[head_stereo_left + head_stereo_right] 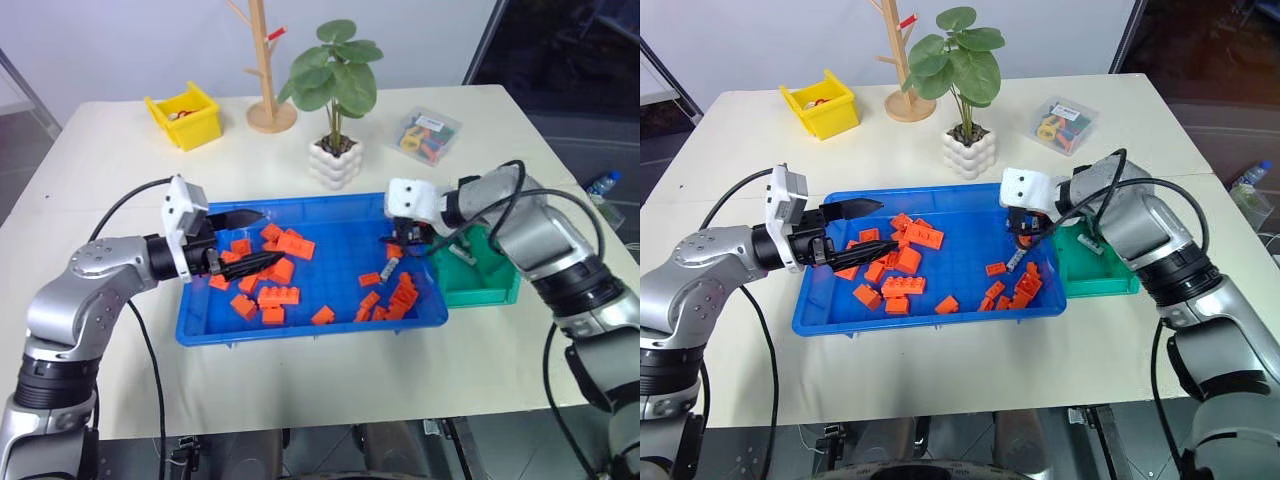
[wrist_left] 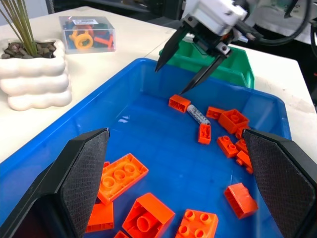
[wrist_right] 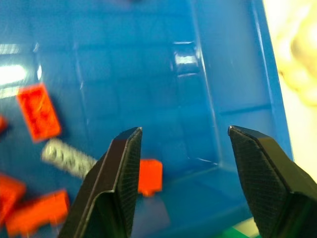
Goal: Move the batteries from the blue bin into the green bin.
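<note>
While the right gripper hovers over the right end of the blue bin, its two black fingers stand apart with nothing between them, their tips slanting down toward bare bin floor beside a battery. That battery lies flat on the bin floor, one end touching an orange brick and an upright brick just beside its other end; dark print runs along its whitish sleeve (too small to read). From the bin's centre, this battery sits at about 3 o'clock, with a cluster of orange bricks near 4 o'clock and a second, larger cluster toward 9 o'clock.

Left gripper: held level over the left end of the blue bin, fingers spread wide and empty, above the left brick cluster.

Green bin: touching or just beside the blue bin's right short wall, at 3 o'clock from it; a small whitish item lies inside (cannot be identified for certain).

Surroundings on the table: a potted plant in a white ribbed pot at 12 o'clock from the blue bin; a wooden stand at 11 o'clock; a small yellow bin at 10 o'clock; a clear lidded box of coloured parts at 1 o'clock, its white label unreadable.
</note>
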Controlling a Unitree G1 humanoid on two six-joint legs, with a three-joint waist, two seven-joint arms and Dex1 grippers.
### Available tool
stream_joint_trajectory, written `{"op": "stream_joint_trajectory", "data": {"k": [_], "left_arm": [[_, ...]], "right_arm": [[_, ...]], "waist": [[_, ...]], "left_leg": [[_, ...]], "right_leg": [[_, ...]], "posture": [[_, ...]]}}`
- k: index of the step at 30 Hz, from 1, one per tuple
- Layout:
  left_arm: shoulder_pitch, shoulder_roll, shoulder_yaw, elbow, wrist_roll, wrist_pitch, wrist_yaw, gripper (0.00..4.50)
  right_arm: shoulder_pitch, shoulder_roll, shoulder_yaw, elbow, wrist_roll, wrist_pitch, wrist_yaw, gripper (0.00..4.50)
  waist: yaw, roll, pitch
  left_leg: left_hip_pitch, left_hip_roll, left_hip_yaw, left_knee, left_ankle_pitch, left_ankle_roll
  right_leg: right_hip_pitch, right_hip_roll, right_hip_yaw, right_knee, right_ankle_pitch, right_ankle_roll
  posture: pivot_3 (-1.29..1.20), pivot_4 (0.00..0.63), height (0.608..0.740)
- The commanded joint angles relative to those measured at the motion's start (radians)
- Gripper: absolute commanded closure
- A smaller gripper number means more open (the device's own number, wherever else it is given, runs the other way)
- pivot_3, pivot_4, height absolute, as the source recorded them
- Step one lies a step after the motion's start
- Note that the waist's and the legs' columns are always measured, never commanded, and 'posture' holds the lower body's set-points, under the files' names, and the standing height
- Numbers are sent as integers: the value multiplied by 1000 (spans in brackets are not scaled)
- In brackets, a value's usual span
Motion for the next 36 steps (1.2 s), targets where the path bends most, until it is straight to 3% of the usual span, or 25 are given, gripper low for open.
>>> {"op": "stream_joint_trajectory", "data": {"k": [1, 12, 26, 36], "left_arm": [[-8, 11, 24, -16, -2, -18, -7, 0], [6, 4, 27, -30, -12, -11, 3, 0], [31, -7, 52, -50, -32, 0, 33, 0], [38, -11, 60, -62, -48, 3, 58, 0]], "right_arm": [[-1, -35, -17, -12, -7, -171, 86, 1650], [47, -50, -21, -5, -25, -423, 228, 1650], [-18, 52, 37, 252, -191, -663, 219, 1650], [-68, 87, 63, 379, -228, -765, 278, 1650]], "waist": [[0, 0, 0], [1, 0, 0], [1, -1, 0], [2, -3, -2]], "left_leg": [[0, 0, 0, 0, 0, 0], [0, 0, 0, 0, 0, 0], [1, 0, 0, 1, 0, 0], [9, 0, 0, 0, 0, -1]], "right_leg": [[0, 0, 0, 0, 0, 0], [0, 0, 0, 0, 0, 0], [2, 0, 0, 0, 0, 0], [10, 0, 0, 0, 0, 0]], "posture": [[0, 150, 740], [0, 150, 740], [0, 150, 740], [0, 150, 740]]}}
